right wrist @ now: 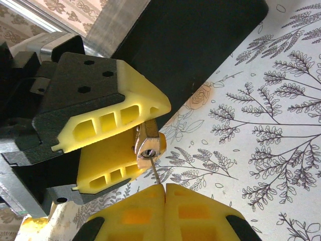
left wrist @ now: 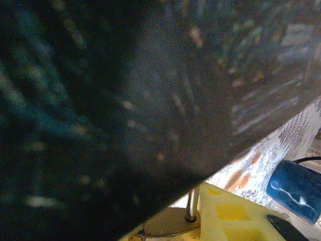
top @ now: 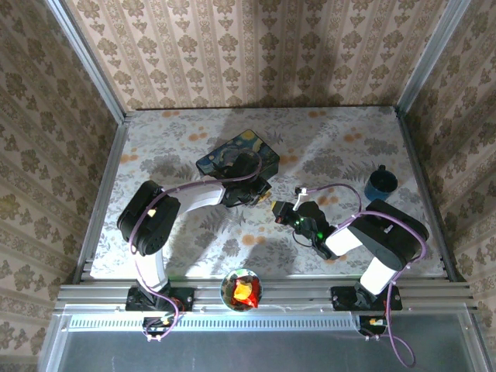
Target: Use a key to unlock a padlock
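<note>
The small brass padlock (right wrist: 149, 144) is clamped between the yellow fingers (right wrist: 115, 120) of my left gripper (top: 266, 201), keyhole end facing the right wrist camera. In the left wrist view its brass body (left wrist: 168, 224) and thin shackle (left wrist: 190, 203) show beside one yellow finger (left wrist: 230, 216). My right gripper (right wrist: 164, 190) is shut on the key (right wrist: 156, 174). Only the key's thin blade shows, with its tip in the keyhole. From above, the two grippers meet at mid-table, the right gripper (top: 285, 211) just right of the left.
A dark blue painted box (top: 238, 157) lies just behind the left gripper and looms close in the left wrist view (left wrist: 125, 100). A small dark blue cup (top: 380, 184) stands at the right. A bowl (top: 242, 289) sits at the near edge between the arm bases.
</note>
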`<act>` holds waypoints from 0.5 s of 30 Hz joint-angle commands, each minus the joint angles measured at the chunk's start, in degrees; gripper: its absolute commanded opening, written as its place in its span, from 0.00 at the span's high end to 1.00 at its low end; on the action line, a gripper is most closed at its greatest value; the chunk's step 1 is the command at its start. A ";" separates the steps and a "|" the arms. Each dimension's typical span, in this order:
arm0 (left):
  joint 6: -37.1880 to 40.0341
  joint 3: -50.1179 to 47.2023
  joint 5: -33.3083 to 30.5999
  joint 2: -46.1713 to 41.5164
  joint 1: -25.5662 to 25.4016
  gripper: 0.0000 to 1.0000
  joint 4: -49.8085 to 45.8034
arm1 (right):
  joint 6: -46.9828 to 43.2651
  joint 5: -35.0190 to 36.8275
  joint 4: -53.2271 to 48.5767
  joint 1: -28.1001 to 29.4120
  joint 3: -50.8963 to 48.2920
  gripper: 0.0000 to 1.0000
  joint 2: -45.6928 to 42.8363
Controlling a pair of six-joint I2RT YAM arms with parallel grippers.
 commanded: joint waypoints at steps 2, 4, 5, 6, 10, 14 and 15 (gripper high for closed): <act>-5.03 -0.95 7.42 2.33 -1.42 0.98 -0.52 | -1.42 2.43 0.56 0.09 -0.37 1.00 -2.14; -5.01 -0.95 7.40 2.24 -1.42 0.98 -0.52 | -1.45 2.62 0.45 0.13 -0.43 1.00 -2.19; -5.08 -1.03 7.37 2.26 -1.43 0.98 -0.52 | -1.47 2.63 0.41 0.17 -0.44 1.00 -2.19; -4.99 -1.03 7.41 2.30 -1.40 0.98 -0.54 | -1.38 2.77 0.28 0.17 -0.44 1.00 -2.10; -5.10 -1.07 7.41 2.26 -1.43 0.98 -0.44 | -1.34 2.80 0.54 0.26 -0.35 1.00 -1.70; -5.21 -1.21 7.33 2.06 -1.39 0.98 -0.24 | -1.32 2.80 0.41 0.39 -0.59 1.00 -1.92; -5.25 -1.25 7.26 2.06 -1.35 0.98 -0.26 | -1.29 2.80 0.32 0.50 -0.70 1.00 -2.01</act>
